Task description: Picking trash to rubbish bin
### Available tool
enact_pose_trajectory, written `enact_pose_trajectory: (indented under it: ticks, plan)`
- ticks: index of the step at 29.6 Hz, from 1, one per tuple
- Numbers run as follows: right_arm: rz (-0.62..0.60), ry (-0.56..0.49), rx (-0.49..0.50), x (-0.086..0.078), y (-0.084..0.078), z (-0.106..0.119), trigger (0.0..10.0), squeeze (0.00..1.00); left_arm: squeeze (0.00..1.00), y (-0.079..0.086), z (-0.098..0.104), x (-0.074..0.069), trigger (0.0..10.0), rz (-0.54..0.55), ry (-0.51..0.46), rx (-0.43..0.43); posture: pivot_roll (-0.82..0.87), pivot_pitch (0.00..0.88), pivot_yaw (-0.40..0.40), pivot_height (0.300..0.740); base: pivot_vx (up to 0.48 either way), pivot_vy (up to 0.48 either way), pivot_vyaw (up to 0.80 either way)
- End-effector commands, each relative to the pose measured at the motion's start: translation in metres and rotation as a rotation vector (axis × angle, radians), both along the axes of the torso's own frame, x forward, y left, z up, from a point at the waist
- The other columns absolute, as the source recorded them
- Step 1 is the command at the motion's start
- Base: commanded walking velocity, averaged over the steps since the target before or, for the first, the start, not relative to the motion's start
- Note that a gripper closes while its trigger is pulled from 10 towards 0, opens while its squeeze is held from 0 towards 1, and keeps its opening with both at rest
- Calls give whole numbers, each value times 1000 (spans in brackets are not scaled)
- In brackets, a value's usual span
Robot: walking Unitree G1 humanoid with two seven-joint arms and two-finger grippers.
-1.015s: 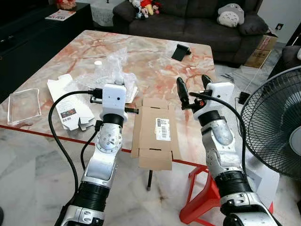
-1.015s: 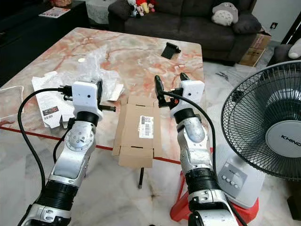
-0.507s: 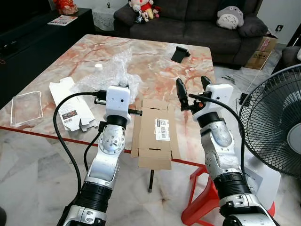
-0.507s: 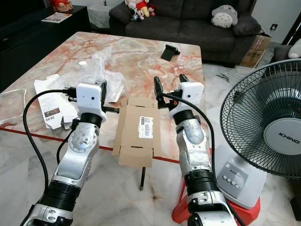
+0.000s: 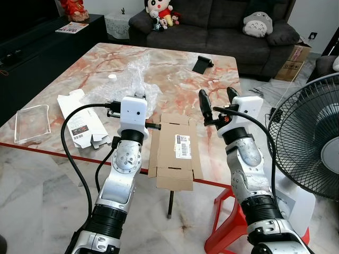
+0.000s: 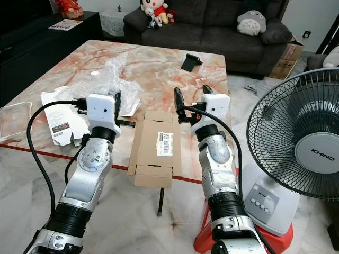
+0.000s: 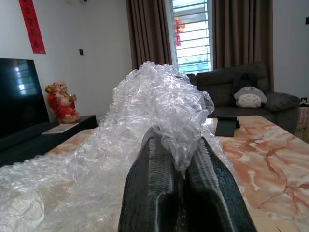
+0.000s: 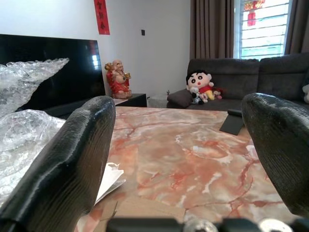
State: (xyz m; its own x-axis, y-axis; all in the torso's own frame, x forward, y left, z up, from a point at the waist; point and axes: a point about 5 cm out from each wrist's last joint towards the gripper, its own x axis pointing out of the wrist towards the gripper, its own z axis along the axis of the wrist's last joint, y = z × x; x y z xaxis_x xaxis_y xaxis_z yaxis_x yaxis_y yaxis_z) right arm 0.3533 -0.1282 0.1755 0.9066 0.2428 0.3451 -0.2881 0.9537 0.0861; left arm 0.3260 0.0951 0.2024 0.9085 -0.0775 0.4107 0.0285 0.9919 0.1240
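left gripper (image 7: 186,180), centre left of the frame, is clamped on the bubble wrap (image 7: 159,104). right gripper (image 5: 217,99), fingers wide apart, hovers right of the flat cardboard (image 5: 175,151), holding nothing.

The robot's head camera has tilted upward over the past second, bringing more of the far sofa (image 5: 212,21) into frame. Both arms have shifted only slightly against the marble table (image 5: 175,69).
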Motion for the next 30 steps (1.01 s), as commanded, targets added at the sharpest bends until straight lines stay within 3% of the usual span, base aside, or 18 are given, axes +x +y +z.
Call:
enact_pose_trajectory:
  ticks: [1,30]
  plan:
    - [-9,2,11,0,-3,0,10000,0,0,-4,5,0,10000,-14,-23,18,-106,20,-51,740,-259,0,0]
    - [-35,18,16,1,-12,0,10000,0,0,0,5,0,10000,9,-20,19,-112,55,-65,740,-258,0,0]
